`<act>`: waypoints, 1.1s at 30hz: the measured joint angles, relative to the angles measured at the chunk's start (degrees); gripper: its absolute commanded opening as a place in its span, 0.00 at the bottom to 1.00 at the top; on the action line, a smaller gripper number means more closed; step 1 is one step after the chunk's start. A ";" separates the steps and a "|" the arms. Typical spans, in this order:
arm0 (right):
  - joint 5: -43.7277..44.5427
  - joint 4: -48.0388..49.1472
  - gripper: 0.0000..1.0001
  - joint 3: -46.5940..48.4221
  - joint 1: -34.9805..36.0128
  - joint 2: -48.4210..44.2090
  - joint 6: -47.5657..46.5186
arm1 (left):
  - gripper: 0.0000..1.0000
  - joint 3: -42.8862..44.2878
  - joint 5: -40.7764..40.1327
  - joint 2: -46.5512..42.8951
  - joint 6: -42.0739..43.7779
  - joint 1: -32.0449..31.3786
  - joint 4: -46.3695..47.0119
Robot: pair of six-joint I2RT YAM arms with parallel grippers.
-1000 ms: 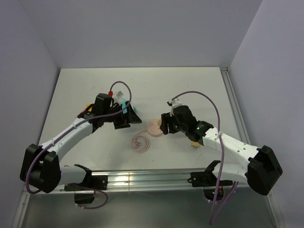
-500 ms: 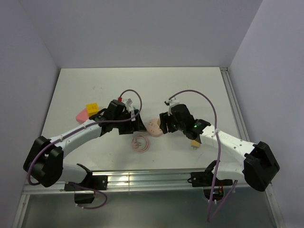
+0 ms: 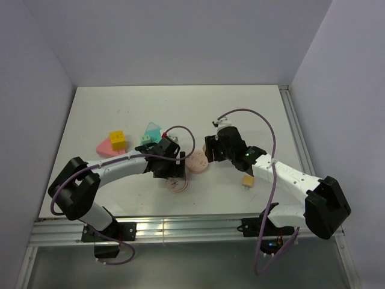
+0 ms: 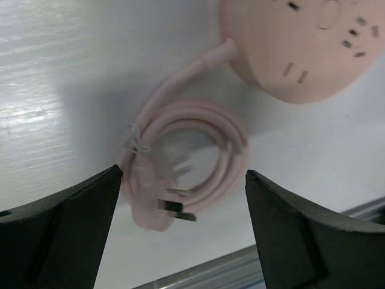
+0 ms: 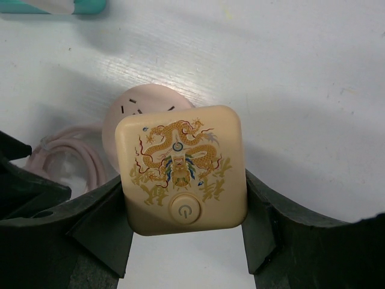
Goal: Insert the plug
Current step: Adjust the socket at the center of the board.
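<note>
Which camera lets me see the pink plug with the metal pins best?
The left wrist view: the pink plug lies close up, with its metal pins showing. The top view shows only its tiny coiled cord. The right wrist view shows a bit of cord behind the beige adapter, but no plug.

Power symbol [image 5: 185, 210] on button [image 5: 185, 218] of beige plug [image 5: 180, 138] (gold characters [image 5: 207, 191] unreadable)

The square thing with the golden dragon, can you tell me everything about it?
The dragon block is a cream square with rounded corners, smooth like plastic. Its face shows a golden dragon, gold symbols and a round power button. The right gripper pinches its two sides, holding it flat-on to the camera above the white table, covering part of the pink round socket.
</note>
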 measured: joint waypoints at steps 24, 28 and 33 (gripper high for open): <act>-9.31 1.44 0.07 -0.48 3.54 1.18 -4.46 | 0.77 -4.96 -7.93 -0.94 -1.90 1.64 -2.51; -9.07 1.44 0.06 -0.48 4.17 2.91 -4.70 | 0.77 -5.38 -9.01 -1.49 -2.29 3.91 -3.41; -9.03 1.60 0.06 -0.48 4.42 3.50 -4.66 | 0.77 -5.40 -10.12 -1.49 -2.54 6.08 -3.85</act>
